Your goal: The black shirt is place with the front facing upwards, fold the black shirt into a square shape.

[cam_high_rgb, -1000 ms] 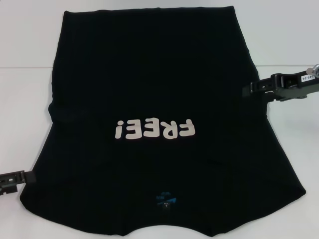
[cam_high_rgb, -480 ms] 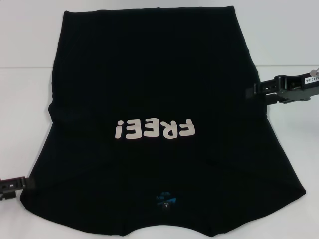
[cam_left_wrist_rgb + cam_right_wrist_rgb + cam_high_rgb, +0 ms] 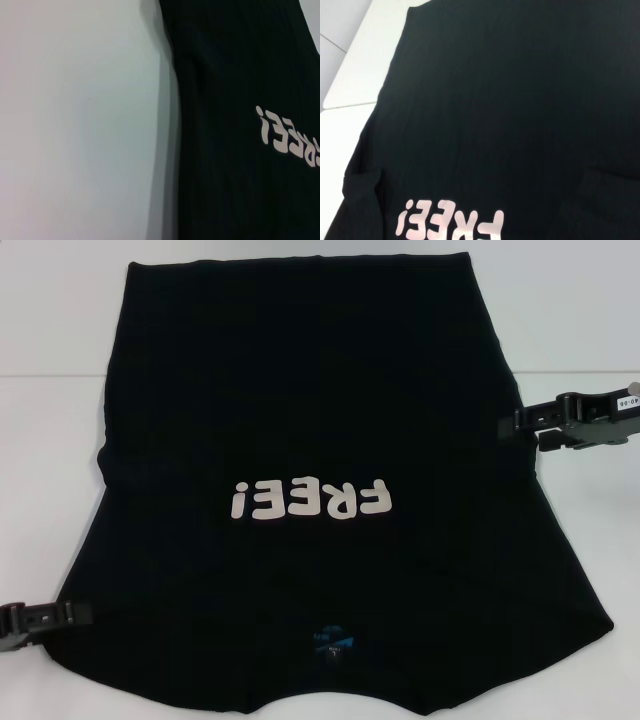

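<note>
The black shirt (image 3: 300, 390) lies flat on the white table (image 3: 50, 440), front up. Its pale "FREE!" lettering (image 3: 308, 502) is in the middle and the blue neck label (image 3: 333, 640) is near the front edge. Both sleeves are spread out, so the outline is narrow at the far end and wider near me. My left gripper (image 3: 82, 614) is low at the shirt's near left edge. My right gripper (image 3: 527, 430) is at the shirt's right edge, open and empty. The shirt also shows in the left wrist view (image 3: 240, 60) and the right wrist view (image 3: 495, 100).
Bare white table lies on both sides of the shirt (image 3: 590, 530). A seam line crosses the table at the far part (image 3: 40, 376). The shirt's near hem reaches the bottom of the head view.
My right gripper has barely moved and is still at the shirt's right edge. My left gripper has moved nearer to me and in toward the shirt's near left edge.
</note>
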